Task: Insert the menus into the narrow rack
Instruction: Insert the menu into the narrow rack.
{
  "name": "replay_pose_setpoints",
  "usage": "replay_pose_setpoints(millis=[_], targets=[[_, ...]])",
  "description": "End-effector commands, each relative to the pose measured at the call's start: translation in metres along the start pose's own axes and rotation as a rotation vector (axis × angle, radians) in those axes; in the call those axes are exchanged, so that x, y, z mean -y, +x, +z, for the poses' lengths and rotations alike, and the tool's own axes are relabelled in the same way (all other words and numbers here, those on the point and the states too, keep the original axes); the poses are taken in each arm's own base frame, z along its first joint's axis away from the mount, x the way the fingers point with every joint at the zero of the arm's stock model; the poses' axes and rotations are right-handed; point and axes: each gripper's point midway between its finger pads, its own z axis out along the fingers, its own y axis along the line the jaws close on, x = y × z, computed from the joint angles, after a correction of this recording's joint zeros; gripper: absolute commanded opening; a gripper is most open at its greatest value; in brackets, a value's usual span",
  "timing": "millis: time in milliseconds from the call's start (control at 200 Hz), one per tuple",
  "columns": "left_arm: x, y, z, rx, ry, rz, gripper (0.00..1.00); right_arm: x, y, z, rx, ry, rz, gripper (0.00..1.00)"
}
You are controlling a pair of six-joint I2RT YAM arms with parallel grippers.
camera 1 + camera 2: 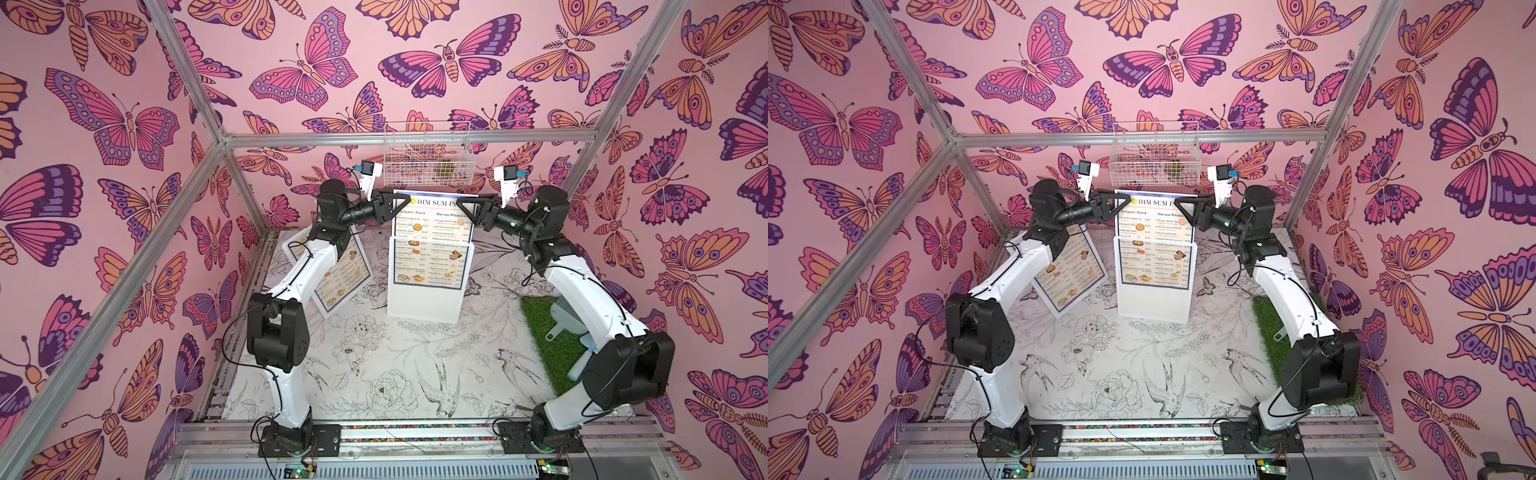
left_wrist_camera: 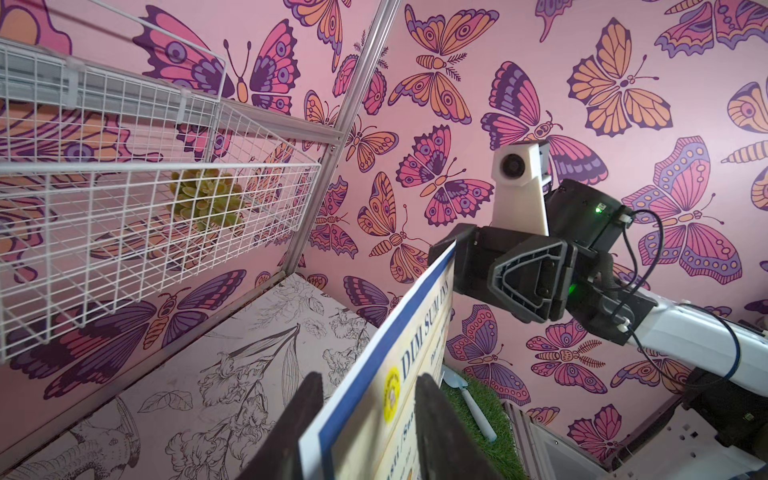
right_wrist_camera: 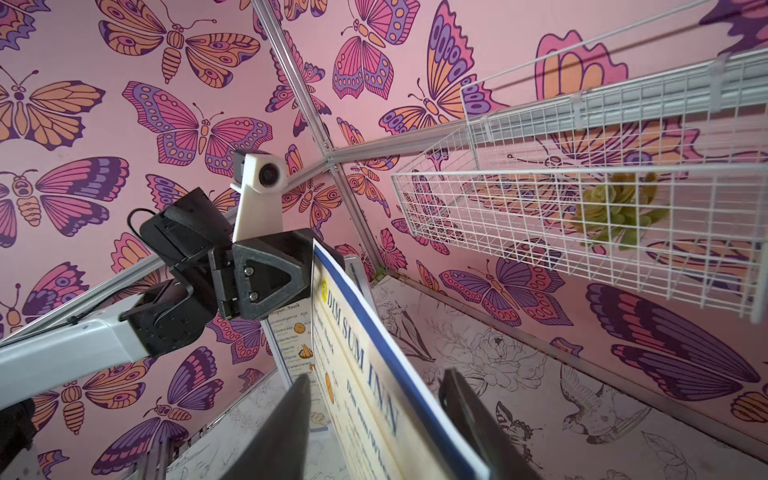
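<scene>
Spanning the cell floor: table (image 1: 374, 374), white with black flower and bird print. Reaching in from the front rail toward back centre: left arm (image 1: 291, 282) and right arm (image 1: 582, 291), roughly mirrored. On the table's right side, partly under the right arm: grass mat (image 1: 538, 353). At back centre stands the rack (image 1: 424, 305), upright, white back, clear front pocket. In that pocket: racked menu (image 1: 432, 224), upright, header half sticking out above the pocket edge; both top views show it. Outside the rack, just to its left and partly under the left arm: second menu (image 1: 345, 274), printed face up; lying flat or leaning, can't tell. Above the rack, hung on the back rail: wire basket (image 1: 428, 166). At the racked menu's top corner on the left side: left gripper (image 2: 370, 386), jaws narrow but apart, sheet passing between them; whether a pad touches it, can't tell. At the opposite top corner: right gripper (image 3: 374, 390), jaws wider, straddling the sheet with a visible gap on one side, not clamped on it. Inside the basket: green plant (image 1: 444, 168).
</scene>
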Motion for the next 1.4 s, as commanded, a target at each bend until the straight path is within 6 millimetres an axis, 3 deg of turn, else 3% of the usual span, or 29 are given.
replay_pose_setpoints(millis=[0, 230, 421, 426, 446, 661, 1087, 1192, 1392], targets=[[0.021, -0.004, -0.001, 0.002, 0.043, 0.031, 0.39, 0.000, -0.020, -0.009, 0.025, 0.082, -0.031, 0.54], [0.023, -0.001, 0.000, 0.000, 0.050, 0.030, 0.38, 0.008, -0.035, -0.012, 0.015, 0.237, -0.056, 0.53], [0.033, -0.004, -0.001, 0.004, 0.065, 0.041, 0.38, -0.012, -0.048, -0.007, -0.031, 0.324, -0.119, 0.52], [0.033, -0.004, -0.001, 0.005, 0.066, 0.042, 0.38, -0.005, -0.040, -0.001, -0.057, 0.333, -0.108, 0.52], [0.034, -0.003, -0.001, 0.003, 0.068, 0.042, 0.38, -0.004, -0.037, 0.003, -0.071, 0.347, -0.108, 0.52], [0.043, -0.004, -0.002, 0.001, 0.093, 0.058, 0.38, -0.027, -0.034, 0.025, -0.129, 0.389, -0.133, 0.50], [0.050, -0.003, -0.001, -0.001, 0.117, 0.070, 0.39, -0.033, -0.020, 0.070, -0.219, 0.442, -0.124, 0.48], [0.052, -0.006, 0.000, 0.003, 0.120, 0.076, 0.40, -0.034, -0.022, 0.074, -0.222, 0.465, -0.146, 0.48], [0.051, -0.005, 0.000, 0.000, 0.122, 0.073, 0.40, -0.019, -0.020, 0.067, -0.242, 0.557, -0.165, 0.46]])
